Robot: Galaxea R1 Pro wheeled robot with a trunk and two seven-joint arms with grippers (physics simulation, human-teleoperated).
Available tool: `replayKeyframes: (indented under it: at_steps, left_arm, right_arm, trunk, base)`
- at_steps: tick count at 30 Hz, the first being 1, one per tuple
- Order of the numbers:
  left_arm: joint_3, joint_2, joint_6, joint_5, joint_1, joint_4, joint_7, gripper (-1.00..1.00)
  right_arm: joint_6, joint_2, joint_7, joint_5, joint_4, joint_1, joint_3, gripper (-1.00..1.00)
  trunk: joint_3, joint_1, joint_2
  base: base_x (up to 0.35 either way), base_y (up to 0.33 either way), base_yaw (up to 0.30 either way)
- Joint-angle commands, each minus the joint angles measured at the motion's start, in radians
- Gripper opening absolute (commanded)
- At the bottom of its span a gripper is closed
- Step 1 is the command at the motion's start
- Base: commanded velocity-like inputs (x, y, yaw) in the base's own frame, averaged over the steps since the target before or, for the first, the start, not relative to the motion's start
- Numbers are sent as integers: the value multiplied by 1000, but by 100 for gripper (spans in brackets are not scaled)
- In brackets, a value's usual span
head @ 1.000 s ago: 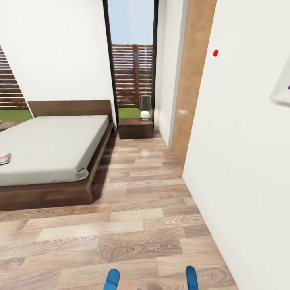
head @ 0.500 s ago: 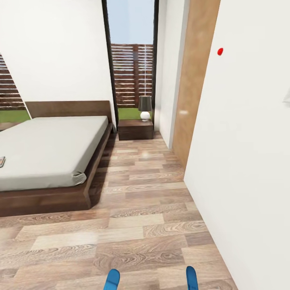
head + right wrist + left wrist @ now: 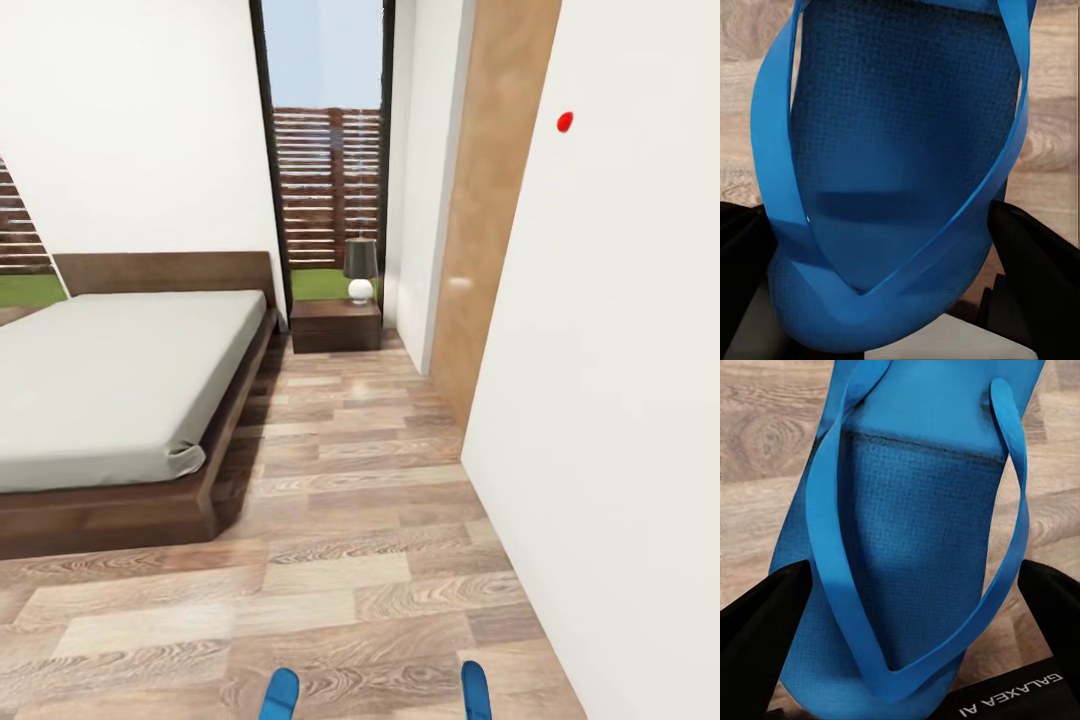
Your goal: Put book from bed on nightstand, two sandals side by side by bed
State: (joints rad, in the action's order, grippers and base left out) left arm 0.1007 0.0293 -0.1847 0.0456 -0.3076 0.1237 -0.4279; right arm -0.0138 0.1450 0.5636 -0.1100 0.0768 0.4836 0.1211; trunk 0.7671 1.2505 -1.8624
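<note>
In the left wrist view one blue sandal [image 3: 922, 532] lies between the black fingers [image 3: 757, 622], and my left gripper [image 3: 904, 619] is shut on its sides. My right gripper [image 3: 885, 251] is shut the same way on the other sandal [image 3: 900, 150]. Both sandal tips poke up at the bottom of the head view, the left sandal [image 3: 279, 695] and the right sandal [image 3: 476, 690], above the wood floor. The bed [image 3: 110, 370] with its grey mattress stands at the left. A dark nightstand [image 3: 335, 325] sits beside its headboard. The book is out of view.
A small lamp [image 3: 360, 270] stands on the nightstand in front of a tall window [image 3: 325, 150]. A white wall [image 3: 610, 350] and a wooden door panel [image 3: 490, 220] close in on the right. A strip of plank floor [image 3: 350, 480] runs between bed and wall.
The head view has shifted forward and to the right, so the bed sits further left and the book has slipped off the left edge. Both sandals stay in the grippers.
</note>
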Motion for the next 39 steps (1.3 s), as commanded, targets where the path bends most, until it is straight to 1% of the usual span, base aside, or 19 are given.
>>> replayKeyframes:
  at_steps: [1,28,34,39]
  left_arm:
    - [8,0,-2,5,-1,-1,-5,-100]
    - [8,0,-2,5,-1,-1,-5,-100]
    - [8,0,-2,5,-1,-1,-5,-100]
    - [8,0,-2,5,-1,-1,-5,-100]
  right_arm:
    - [-2,1,2,-10,1,1,9,-100]
    - [-2,-1,2,-10,1,1,9,-100]
    - [-2,-1,2,-11,1,1,9,-100]
    - [-2,-2,2,-11,1,1,9,-100]
  trunk:
    - [1,0,0]
    - [1,0,0]
    - [1,0,0]
    - [1,0,0]
  base:
    - [332,0,0]
    - [333,0,0]
    - [332,0,130]
    - [333,0,31]
